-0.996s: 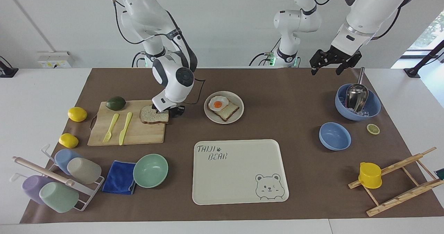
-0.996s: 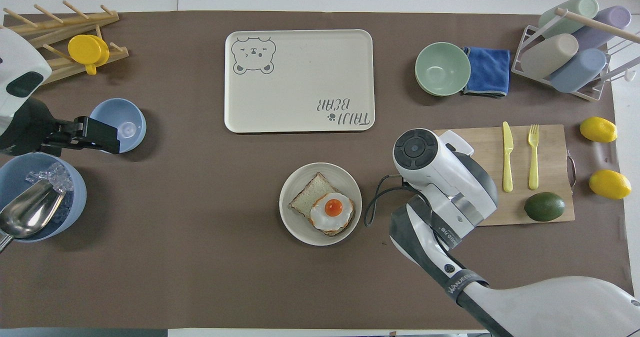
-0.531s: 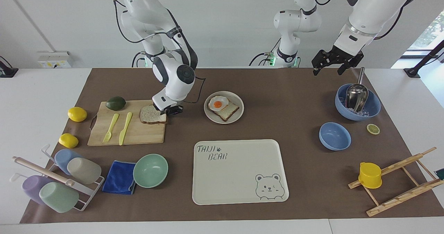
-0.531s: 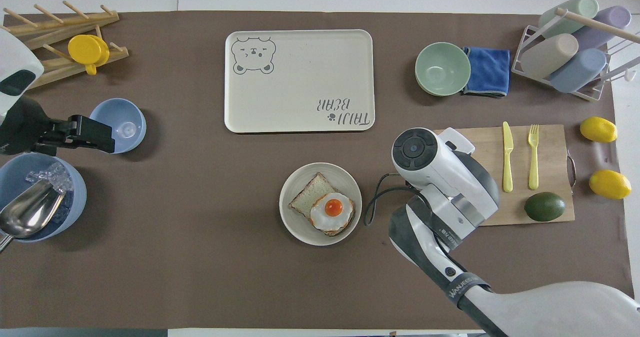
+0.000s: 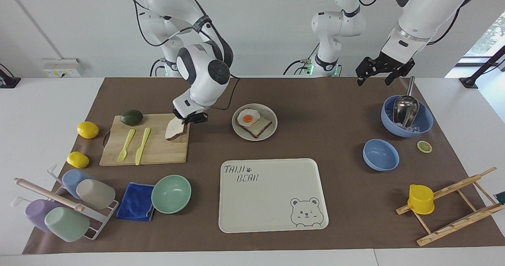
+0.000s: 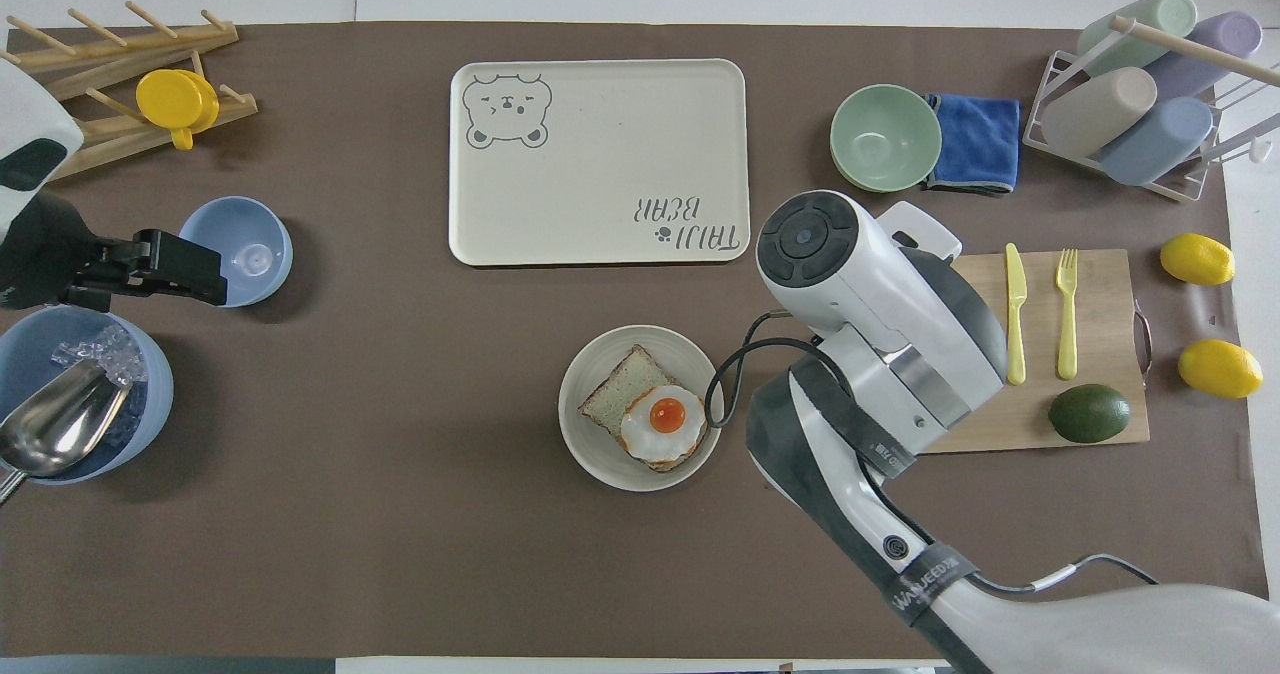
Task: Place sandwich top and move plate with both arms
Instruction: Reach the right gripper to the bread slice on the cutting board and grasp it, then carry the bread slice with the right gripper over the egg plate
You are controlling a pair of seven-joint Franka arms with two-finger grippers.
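A: Right hand [image 5: 188,118] status?

B: I see it clenched on the bread [image 5: 176,129], gripping the slice by the edge nearest the robots. The slice hangs tilted, its low edge at or just above the board [image 5: 156,149]; can't tell if it touches. It's over the board's corner closest to the plate [image 5: 239,131]. From overhead the right arm's wrist covers both hand and slice.

A: Left hand [image 5: 375,75]?

B: Released, fingers spread. It waits in the air at the left arm's end of the desk [image 5: 323,139], over the mat near the big blue bowl [image 5: 425,120] with the scoop [image 5: 406,107] and ice.

A: Plate?

B: On the desk, mid-table, beside the board and toward the left arm's end from it. It carries the toast [image 5: 260,127] with the fried egg [image 5: 247,118] lying partly on it. No hand touches the plate.

A: Anything else around?

B: On the board: a yellow knife [image 5: 142,139], a yellow fork [image 5: 126,145] and an avocado [image 5: 131,117]. Two lemons [image 5: 87,130] lie on the desk just beside the board, at the right arm's end. The bear tray [image 5: 272,195] sits farther from the robots than the plate. The green bowl [image 5: 171,193] and blue cloth [image 5: 136,201] are farther out than the board. A small blue bowl [image 5: 380,154] sits farther out than the big one.
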